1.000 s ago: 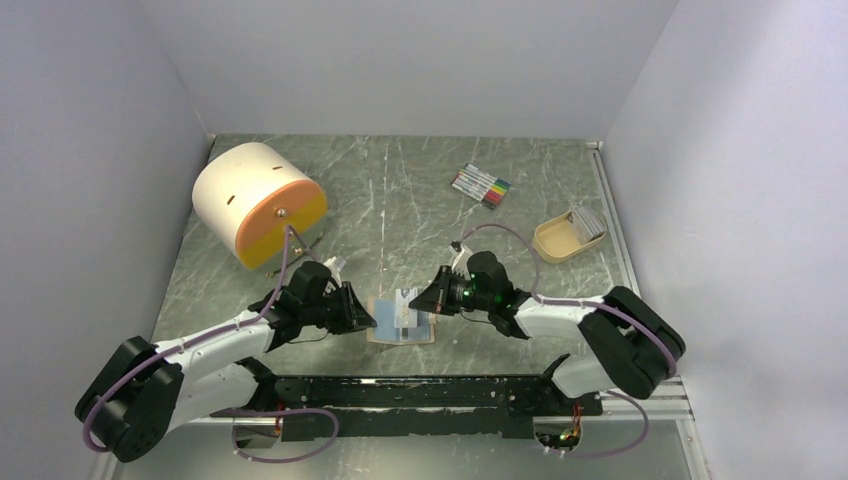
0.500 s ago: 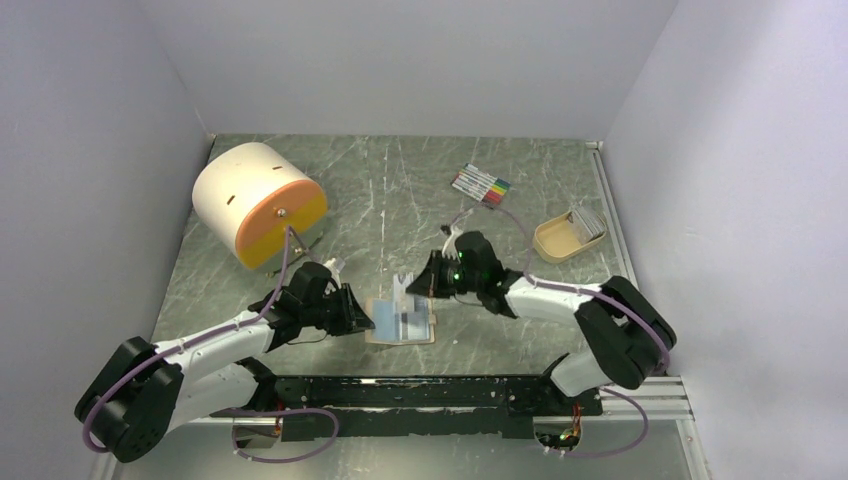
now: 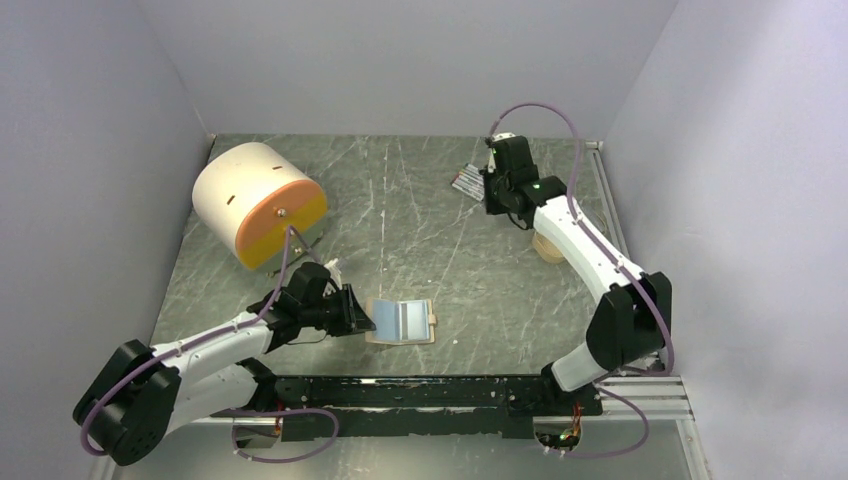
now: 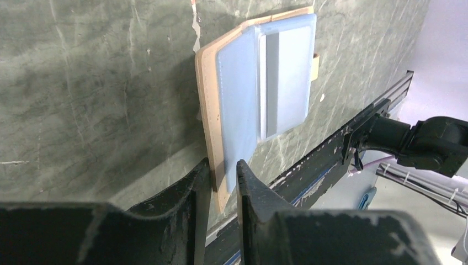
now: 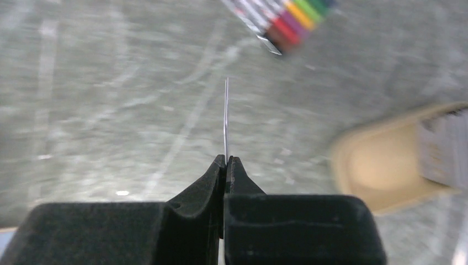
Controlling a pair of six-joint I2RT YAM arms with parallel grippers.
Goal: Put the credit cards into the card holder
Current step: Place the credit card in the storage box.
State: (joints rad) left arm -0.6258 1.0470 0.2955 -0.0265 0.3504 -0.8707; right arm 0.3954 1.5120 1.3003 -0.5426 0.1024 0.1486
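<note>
Bench [image 3: 420, 200]: my hands well apart. Tray [image 5: 375, 171] with spare credit cards [image 5: 444, 149] sits right of my right hand [image 5: 226, 160], marker pens [image 5: 287, 22] ahead. Card holder [image 4: 259, 94] lies open, near edge pinched in my left hand [image 4: 222, 171]. Right hand pressed on one credit card [image 5: 226, 116], edge-on, shallow bite. Risk: card twists or slips on long carry away from holder; left pull drags sleeve shut.

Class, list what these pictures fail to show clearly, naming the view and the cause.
- Card in the right tool: right wrist view shows only its edge; its face unseen.
- Tray: top view, mostly covered by the right arm; right wrist view, blurred.
- Stacked cards in it: cut off by that view's right edge.
- Marker pens: blurred, cut by its top edge.
- Card holder sleeves: card count unclear through the plastic, left wrist view.
</note>
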